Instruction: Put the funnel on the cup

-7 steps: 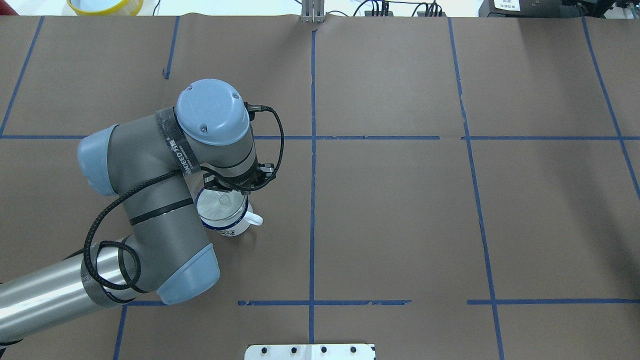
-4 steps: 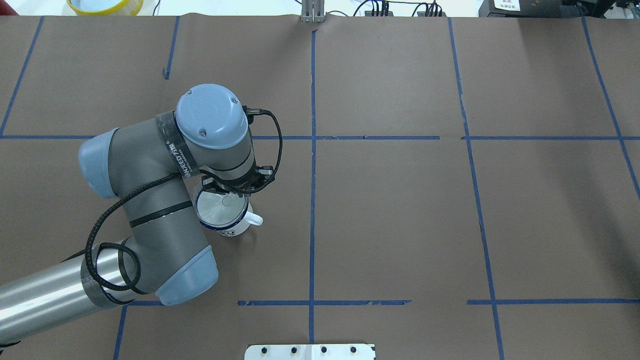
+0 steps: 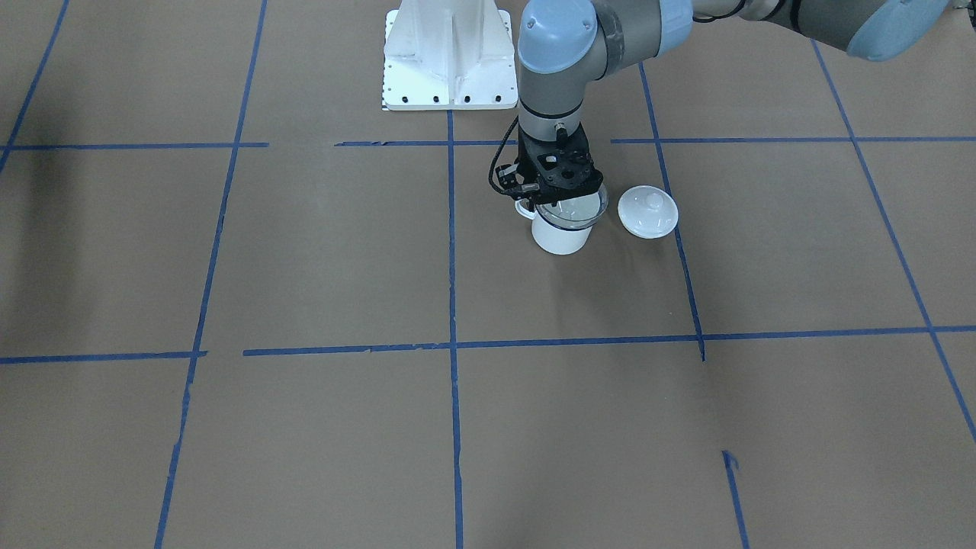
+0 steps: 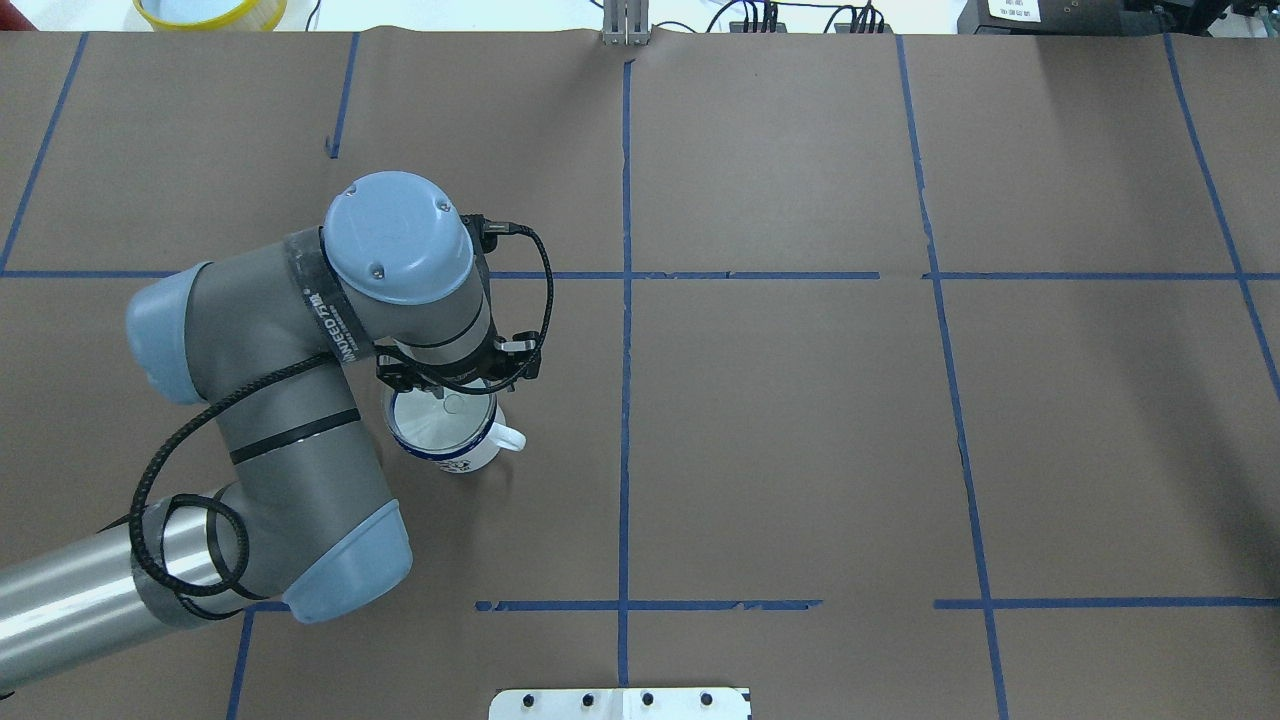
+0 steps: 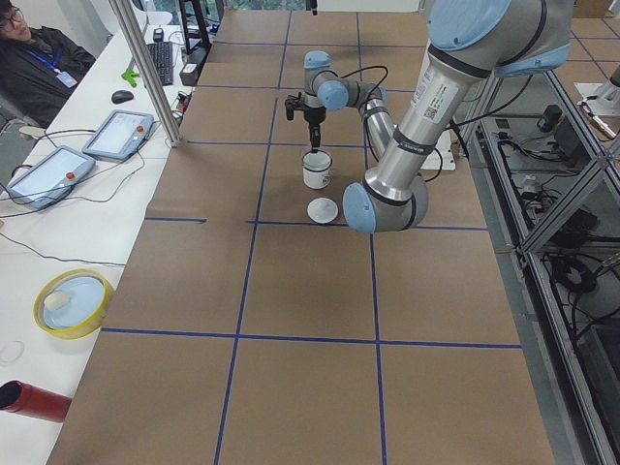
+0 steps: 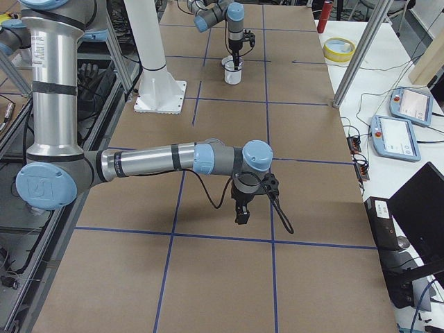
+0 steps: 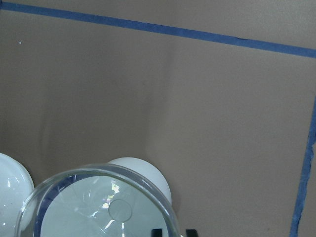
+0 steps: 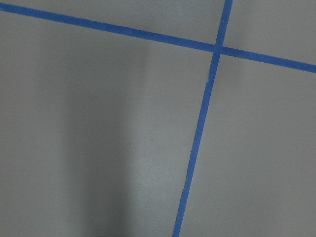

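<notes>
Funnel [image 3: 581, 210] apparently seated in cup [image 3: 561, 237] mouth.

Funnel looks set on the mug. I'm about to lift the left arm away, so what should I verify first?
1. Funnel resting in the mouth of the cup: ok.
2. Cup upright: ok.
3. Left end effector let go of the funnel rim: ok, its fingers have opened.
4. Lid apart from the cup: ok, it lies beside the cup on the table.
5. Right end effector away from the cup: ok, it hangs far down the table.
</notes>
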Tool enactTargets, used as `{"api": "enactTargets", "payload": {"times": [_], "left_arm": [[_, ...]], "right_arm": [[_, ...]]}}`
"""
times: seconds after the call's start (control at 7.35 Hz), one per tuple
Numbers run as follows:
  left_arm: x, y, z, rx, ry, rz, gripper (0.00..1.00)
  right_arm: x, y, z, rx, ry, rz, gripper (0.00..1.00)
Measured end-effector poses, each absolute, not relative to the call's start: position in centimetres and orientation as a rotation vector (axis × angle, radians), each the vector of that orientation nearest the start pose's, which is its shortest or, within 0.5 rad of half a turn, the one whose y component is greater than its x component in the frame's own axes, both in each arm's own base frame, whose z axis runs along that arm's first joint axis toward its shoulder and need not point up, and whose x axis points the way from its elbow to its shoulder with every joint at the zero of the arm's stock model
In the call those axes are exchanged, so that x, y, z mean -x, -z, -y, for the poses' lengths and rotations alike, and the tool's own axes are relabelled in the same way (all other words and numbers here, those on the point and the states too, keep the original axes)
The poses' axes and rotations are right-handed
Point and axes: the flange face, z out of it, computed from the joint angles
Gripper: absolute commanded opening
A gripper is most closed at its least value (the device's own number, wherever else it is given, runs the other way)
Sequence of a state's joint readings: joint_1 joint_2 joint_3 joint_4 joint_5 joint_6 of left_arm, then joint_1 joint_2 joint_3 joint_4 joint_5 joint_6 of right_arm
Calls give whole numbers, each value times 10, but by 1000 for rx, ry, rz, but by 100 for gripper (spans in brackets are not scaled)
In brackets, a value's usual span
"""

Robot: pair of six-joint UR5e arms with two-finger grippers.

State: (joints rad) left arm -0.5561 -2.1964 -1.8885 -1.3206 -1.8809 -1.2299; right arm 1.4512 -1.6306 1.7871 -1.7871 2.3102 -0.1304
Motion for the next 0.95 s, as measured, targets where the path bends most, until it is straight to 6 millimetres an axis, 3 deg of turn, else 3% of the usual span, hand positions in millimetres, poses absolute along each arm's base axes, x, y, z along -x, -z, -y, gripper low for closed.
{"api": "enactTargets", "payload": {"times": [0.14,0.27,0.41,0.68,0.95], "left_arm": [[-436,-205,416,-97,12,-761,100],[-390,-218,432,-173,-72,-765,100],[-340,-246,452,-230,-158,-766,100],[-220,-343,483,-339,-331,-758,100],[-93,-463,491,-405,-433,-705,100]], "right_arm": [[-11,-605,462,53,216,741,100],[-11,-605,462,53,216,741,100],[-11,-605,462,54,216,741,100],[-11,-606,462,54,216,741,100],[-11,-605,462,54,216,741,100]]}}
